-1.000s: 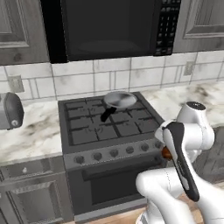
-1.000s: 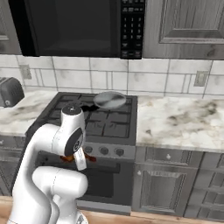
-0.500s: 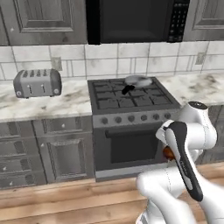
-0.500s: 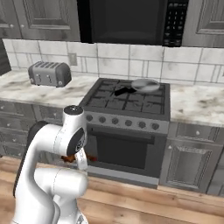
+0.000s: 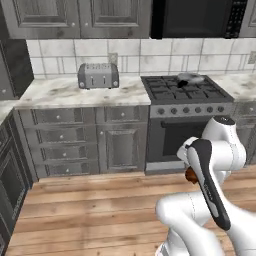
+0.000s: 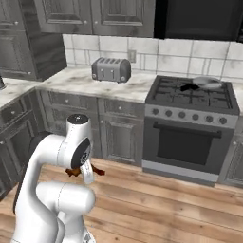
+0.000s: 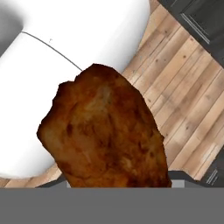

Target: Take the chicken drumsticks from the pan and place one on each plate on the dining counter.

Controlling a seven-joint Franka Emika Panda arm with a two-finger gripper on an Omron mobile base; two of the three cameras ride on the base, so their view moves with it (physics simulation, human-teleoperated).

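1. Grey-white marble worktop runs along the back wall in the left base view, with a toaster (image 5: 98, 75) on it; to its right the stove (image 5: 186, 90) carries the pan (image 5: 190, 78) on a rear burner. A reddish-brown drumstick (image 5: 190, 175) peeks out beside the folded arm, low and well apart from the pan
2. In the right base view the pan (image 6: 207, 82) sits at the stove's (image 6: 192, 92) far right; the drumstick (image 6: 97, 171) juts out from under the arm's wrist above the wood floor (image 6: 156, 204)
3. In the hand view the drumstick (image 7: 105, 131) stands close before the camera, gripped by the fingers, which it partly hides, over floor planks (image 7: 183, 105)
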